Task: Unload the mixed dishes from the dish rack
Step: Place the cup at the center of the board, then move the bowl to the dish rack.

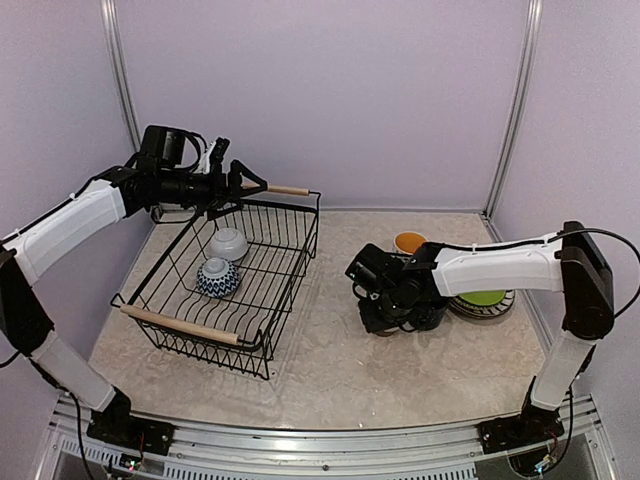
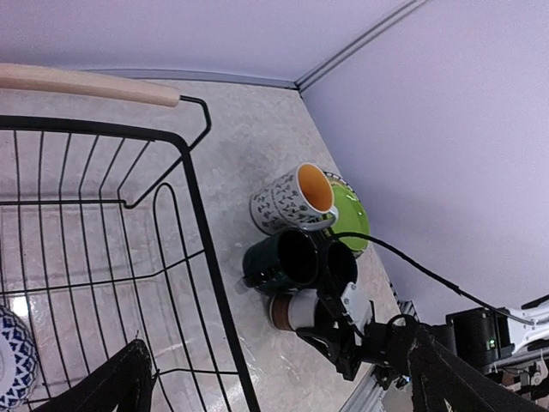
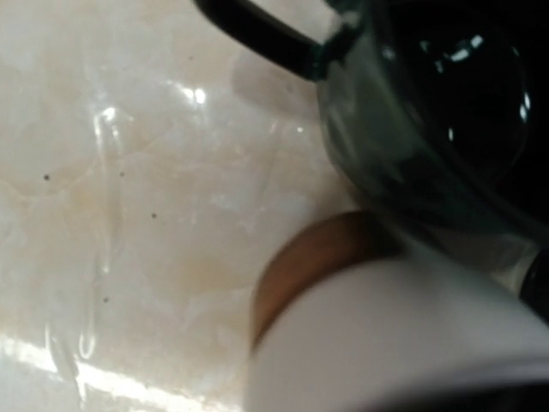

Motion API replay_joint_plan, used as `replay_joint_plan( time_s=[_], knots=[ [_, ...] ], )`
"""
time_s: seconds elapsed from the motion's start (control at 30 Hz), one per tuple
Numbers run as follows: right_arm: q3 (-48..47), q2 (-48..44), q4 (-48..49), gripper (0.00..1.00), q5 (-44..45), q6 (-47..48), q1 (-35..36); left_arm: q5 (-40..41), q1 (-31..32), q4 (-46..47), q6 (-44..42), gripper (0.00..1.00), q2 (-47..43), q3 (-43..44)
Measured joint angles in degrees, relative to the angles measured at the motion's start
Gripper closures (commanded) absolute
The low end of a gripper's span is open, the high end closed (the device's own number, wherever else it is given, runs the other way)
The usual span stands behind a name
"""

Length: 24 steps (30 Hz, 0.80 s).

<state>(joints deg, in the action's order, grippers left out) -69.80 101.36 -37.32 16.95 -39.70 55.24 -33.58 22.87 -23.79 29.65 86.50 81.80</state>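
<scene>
Beige marbled table [image 1: 340,390] carries everything. At its 9 o'clock stands the dish rack [image 1: 290,290], its near wooden handle [image 1: 180,325] closest to the arm bases. Inside, a blue patterned bowl [image 1: 218,277] lies nearer, with a pale bowl [image 1: 228,243] just beside it at its 12 o'clock.

At the table's 3 o'clock the right gripper [image 2: 322,330] hangs low against a small cup [image 2: 290,311], white with a brown band. Whether its fingers pinch the cup cannot be told. Just beyond stand two dark mugs [image 2: 287,257], then a patterned white mug [image 2: 292,199] with an orange inside. At the mugs' 3 o'clock a lime green plate [image 1: 483,297] rests on a striped plate [image 1: 495,310].

Farthest, at 11 o'clock, the left gripper [image 1: 238,170] hovers by the rack's far handle [image 1: 290,189], its fingers spread wide and holding nothing.
</scene>
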Motion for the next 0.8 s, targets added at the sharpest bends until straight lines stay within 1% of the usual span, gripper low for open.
replay_joint_plan(
  time_s=[0.13, 0.23, 0.33, 0.43, 0.47, 0.5, 0.57, 0.73, 0.8],
  knots=[
    [0.0, 0.0, 0.0, 0.56, 0.5, 0.0, 0.3, 6.0, -1.5, -6.9, -0.6, 0.01, 3.8, 6.4],
    [0.0, -0.2, 0.4, 0.46, 0.8, 0.3, 0.8, 9.8, -3.2, -12.1, -1.0, 0.01, 8.7, 11.6],
    [0.1, -0.7, 0.9, 0.37, 1.0, 0.5, 1.3, 12.3, -5.1, -16.7, -1.5, 0.01, 13.7, 14.6],
    [0.1, -1.7, 1.2, 0.31, 1.4, 0.6, 1.6, 15.3, -6.5, -21.2, -2.3, 0.01, 18.2, 16.4],
    [0.1, -2.1, 1.2, 0.29, 1.6, 0.5, 1.7, 17.5, -6.8, -24.3, -3.0, 0.01, 20.6, 17.9],
    [0.1, -2.6, 1.2, 0.27, 1.8, 0.5, 1.8, 17.8, -7.1, -24.8, -3.2, 0.01, 21.0, 18.2],
    [0.2, -3.6, 1.2, 0.24, 2.4, 0.2, 2.1, 20.2, -7.1, -28.7, -4.2, 0.01, 23.6, 20.7],
    [1.7, -7.1, 2.2, 0.20, 3.3, -0.3, 3.4, 26.0, -6.3, -36.1, -5.9, 0.01, 29.1, 27.5],
    [2.3, -8.2, 2.4, 0.18, 3.5, -0.4, 3.6, 29.3, -5.3, -38.2, -6.6, 0.01, 30.5, 28.7]
  ],
)
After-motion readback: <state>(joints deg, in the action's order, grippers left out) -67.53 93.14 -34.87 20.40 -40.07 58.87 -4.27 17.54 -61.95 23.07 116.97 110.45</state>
